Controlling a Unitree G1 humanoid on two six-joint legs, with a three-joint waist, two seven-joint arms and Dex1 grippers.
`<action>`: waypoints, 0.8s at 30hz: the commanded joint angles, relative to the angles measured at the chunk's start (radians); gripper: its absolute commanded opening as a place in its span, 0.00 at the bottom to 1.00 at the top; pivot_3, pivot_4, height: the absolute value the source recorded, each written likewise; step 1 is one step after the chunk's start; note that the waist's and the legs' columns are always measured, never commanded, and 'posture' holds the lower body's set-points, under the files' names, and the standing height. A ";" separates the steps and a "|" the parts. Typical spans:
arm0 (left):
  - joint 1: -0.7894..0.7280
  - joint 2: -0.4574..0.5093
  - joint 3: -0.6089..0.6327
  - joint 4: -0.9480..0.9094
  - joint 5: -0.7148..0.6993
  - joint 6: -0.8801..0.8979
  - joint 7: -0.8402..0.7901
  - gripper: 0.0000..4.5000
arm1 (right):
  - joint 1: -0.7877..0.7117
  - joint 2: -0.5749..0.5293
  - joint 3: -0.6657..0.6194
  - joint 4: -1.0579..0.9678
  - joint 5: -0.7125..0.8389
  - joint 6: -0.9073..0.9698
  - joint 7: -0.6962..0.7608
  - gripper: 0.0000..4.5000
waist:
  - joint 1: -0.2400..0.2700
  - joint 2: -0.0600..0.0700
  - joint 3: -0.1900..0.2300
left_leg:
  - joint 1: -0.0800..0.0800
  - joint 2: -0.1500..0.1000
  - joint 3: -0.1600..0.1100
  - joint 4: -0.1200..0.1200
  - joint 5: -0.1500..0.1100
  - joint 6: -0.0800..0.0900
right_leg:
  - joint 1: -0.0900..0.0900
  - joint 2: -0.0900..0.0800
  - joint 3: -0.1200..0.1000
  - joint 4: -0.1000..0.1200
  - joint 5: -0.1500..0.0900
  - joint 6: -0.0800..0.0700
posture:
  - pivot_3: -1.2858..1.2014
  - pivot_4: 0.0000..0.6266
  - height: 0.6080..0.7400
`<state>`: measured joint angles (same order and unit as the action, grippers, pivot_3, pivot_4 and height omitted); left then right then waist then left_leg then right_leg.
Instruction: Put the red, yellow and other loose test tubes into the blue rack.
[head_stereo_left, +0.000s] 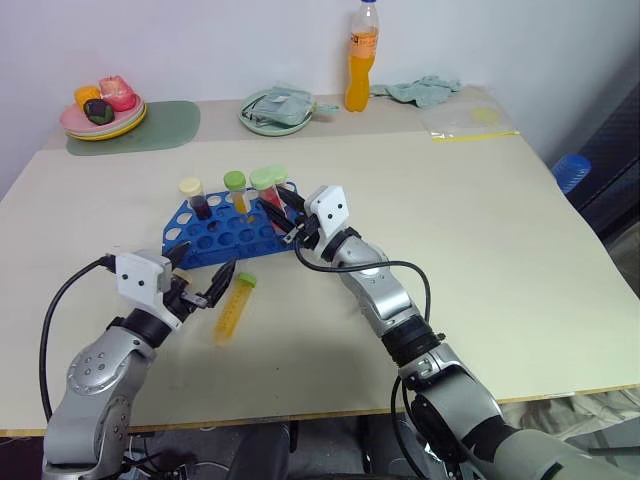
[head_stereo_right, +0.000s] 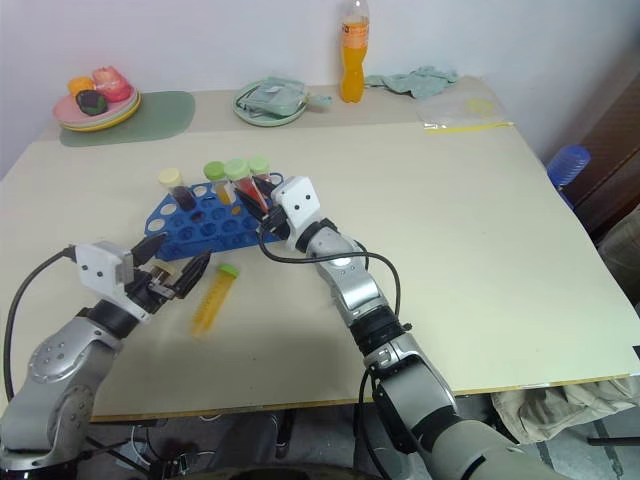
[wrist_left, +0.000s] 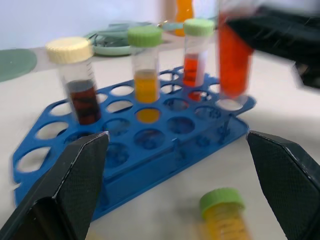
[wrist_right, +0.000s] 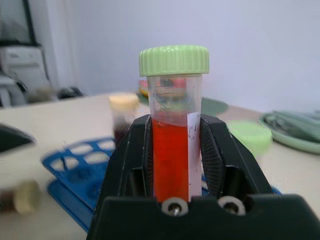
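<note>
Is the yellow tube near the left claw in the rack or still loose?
Still loose: the yellow tube lies on its side on the table, in front of the blue rack.

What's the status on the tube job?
Right hand shut on red tube over blue rack. Left hand open, empty. Yellow tube loose on table. Nothing blocking.

The blue rack looks like glossy moulded plastic. The red tube is clear smooth plastic with a ridged green cap. The counter is matt and smooth. The right end effector has matt black ribbed pads.
</note>
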<state>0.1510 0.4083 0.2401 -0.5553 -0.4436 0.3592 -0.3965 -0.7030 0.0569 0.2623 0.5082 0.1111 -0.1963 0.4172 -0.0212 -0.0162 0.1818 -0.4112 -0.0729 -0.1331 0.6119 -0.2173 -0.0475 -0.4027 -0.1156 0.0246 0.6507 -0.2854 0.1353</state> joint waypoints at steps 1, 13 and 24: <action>-0.020 0.000 -0.019 -0.063 0.009 0.024 0.032 1.00 | -0.033 0.032 -0.019 0.021 -0.013 -0.056 0.002 0.25 | 0.000 0.000 0.000 | 0.000 0.000 0.000 0.000 0.000 0.000 | 0.000 0.000 0.000 0.000 0.000 0.000 | 0.52 0.24 1.00; -0.038 0.014 -0.042 -0.096 -0.001 0.079 0.044 1.00 | -0.033 0.055 -0.049 0.099 -0.072 -0.072 -0.053 0.25 | -0.002 0.000 0.000 | 0.000 0.000 0.000 0.000 0.000 -0.001 | 0.000 0.001 0.000 0.000 0.000 0.000 | 0.52 0.24 1.00; -0.040 0.006 -0.065 -0.096 0.010 0.079 0.049 1.00 | 0.012 0.051 -0.055 0.032 -0.042 -0.037 0.020 0.25 | -0.001 0.000 0.000 | 0.001 0.000 0.000 0.000 0.000 -0.001 | 0.001 0.001 0.000 0.000 0.000 0.000 | 0.52 0.24 1.00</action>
<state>0.1133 0.4118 0.1716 -0.6236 -0.4364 0.4526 -0.3449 -0.7044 0.1028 0.2074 0.5686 0.0619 -0.2465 0.4217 -0.0226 -0.0158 0.1815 -0.4103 -0.0727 -0.1332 0.6116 -0.2169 -0.0481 -0.4019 -0.1145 0.0251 0.6510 -0.2854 0.1350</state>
